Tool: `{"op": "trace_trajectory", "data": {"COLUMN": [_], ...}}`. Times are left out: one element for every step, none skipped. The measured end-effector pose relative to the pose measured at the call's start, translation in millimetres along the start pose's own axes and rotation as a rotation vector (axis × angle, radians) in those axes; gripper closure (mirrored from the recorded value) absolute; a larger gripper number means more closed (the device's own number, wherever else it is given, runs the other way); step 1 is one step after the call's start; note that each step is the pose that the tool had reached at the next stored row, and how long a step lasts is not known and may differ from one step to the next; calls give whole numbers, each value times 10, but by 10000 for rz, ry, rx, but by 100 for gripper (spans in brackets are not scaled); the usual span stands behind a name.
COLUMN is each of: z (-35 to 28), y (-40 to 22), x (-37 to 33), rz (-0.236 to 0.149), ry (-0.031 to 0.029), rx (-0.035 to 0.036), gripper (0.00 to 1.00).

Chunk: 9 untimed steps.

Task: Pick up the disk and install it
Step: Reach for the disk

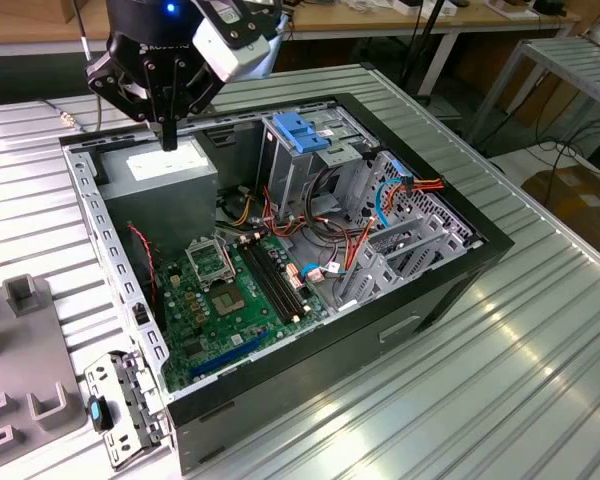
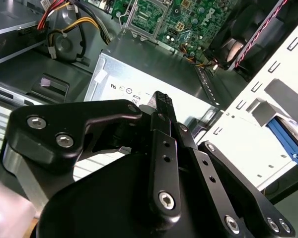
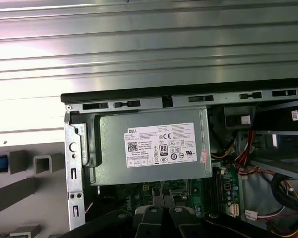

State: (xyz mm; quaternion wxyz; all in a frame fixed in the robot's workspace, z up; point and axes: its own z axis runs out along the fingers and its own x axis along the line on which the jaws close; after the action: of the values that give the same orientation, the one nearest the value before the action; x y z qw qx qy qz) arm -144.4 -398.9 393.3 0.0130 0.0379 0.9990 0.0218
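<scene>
**Open computer case on a ribbed metal table, with the arm over the power supply.** The computer case (image 1: 380, 330) lies on its side on the table (image 1: 520, 380) with its cover off. All positions below are given from the grey power supply (image 1: 170, 195), which sits in one corner of the case.

- **Gripper:** The gripper (image 1: 168, 138) hangs just above the power supply's white label. Its fingers are pressed together into a single tip and grasp nothing. In the second wrist view the tip (image 2: 162, 101) lies over the same labelled face.
- **Inside the case:** The green motherboard (image 1: 230, 300) lies beside the power supply. Past the motherboard stands the drive cage, topped by a light-blue latch plate (image 1: 300, 130).
- **Outside the case:** A grey fixture (image 1: 30, 350) rests on the table, past the perforated case wall next to the power supply.
- **Disk:** The disk (image 2: 287, 141) appears to rest at this fixture, well apart from the gripper. It is recognisable by one blue rail at the frame edge, and its metal body cannot be made out.
</scene>
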Motion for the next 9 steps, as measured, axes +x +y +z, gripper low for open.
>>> {"op": "trace_trajectory", "data": {"z": [0, 0, 0, 0, 0, 0, -1, 0, -1], "y": [0, -1, -1, -1, -2, -2, -2, -2, -3], "x": [5, 10, 12, 16, 22, 25, 28, 31, 34], "rz": [0, 0, 0, 1, 0, 0, 0, 0, 0], "ry": [0, 0, 0, 0, 0, 0, 0, 0, 0], "rx": [0, 0, 0, 0, 0, 0, 0, 0, 0], "gripper": [89, 89, 89, 89, 89, 89, 89, 89, 89]}}
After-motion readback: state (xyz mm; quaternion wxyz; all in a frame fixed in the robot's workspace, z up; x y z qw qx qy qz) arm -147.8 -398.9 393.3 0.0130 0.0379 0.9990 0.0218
